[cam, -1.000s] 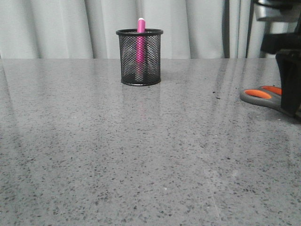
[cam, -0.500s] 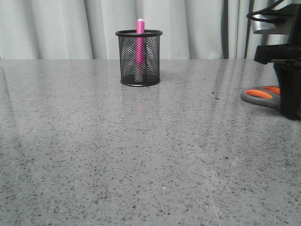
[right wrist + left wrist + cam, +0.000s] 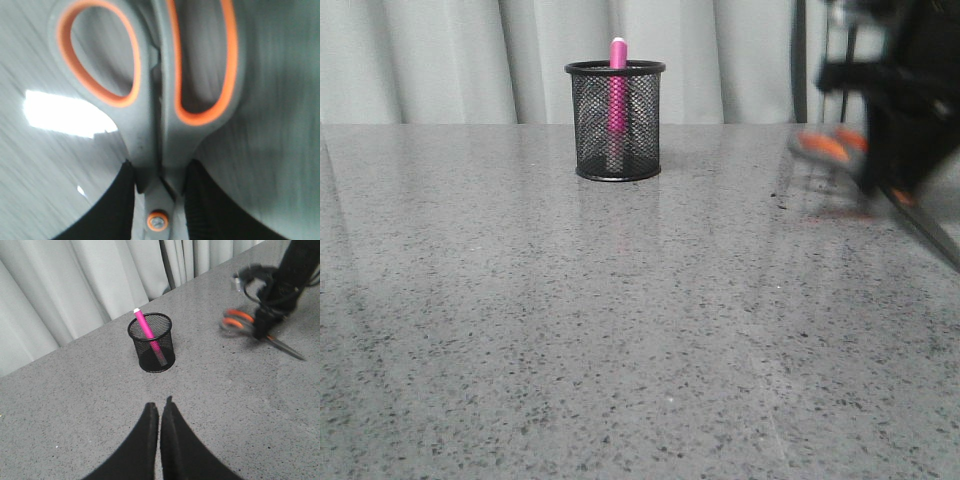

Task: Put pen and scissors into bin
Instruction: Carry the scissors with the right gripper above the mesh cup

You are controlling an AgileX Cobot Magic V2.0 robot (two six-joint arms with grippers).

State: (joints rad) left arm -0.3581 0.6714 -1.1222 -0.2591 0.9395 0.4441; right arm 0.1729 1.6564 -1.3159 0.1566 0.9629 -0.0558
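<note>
While the left gripper (image 3: 159, 412) hangs over bare tabletop with its two black fingers pressed together and nothing between them, the small cylindrical black wire-mesh bin (image 3: 616, 121) stands upright toward the far side of the grey speckled stone table (image 3: 570, 330), at about eleven o'clock from the middle of the front view. Inside the bin the short, thick magenta-pink pen (image 3: 618, 95) leans against the mesh wall, its whitish tip poking just above the solid black rim. From the left wrist camera the same bin (image 3: 151, 342) sits well apart from that gripper, with the pen (image 3: 149, 336) slanted across its opening.

Pale pleated curtains (image 3: 440, 60) hang behind the far table edge.

Toward two o'clock in the front view, the scissors with grey handles lined in orange (image 3: 832, 148) are off the table and blurred, held by the black right gripper (image 3: 900, 120). Seen from the left wrist camera, the scissors (image 3: 239, 324) hang in the air with the handles toward the bin and the thin metal blades pointing away from it. Up close in the right wrist view, the right gripper (image 3: 159, 200) is clamped on the scissors (image 3: 150, 100) just below the finger loops, a black finger (image 3: 117, 210) on each side of the grey shanks, the orange pivot screw showing between them.
</note>
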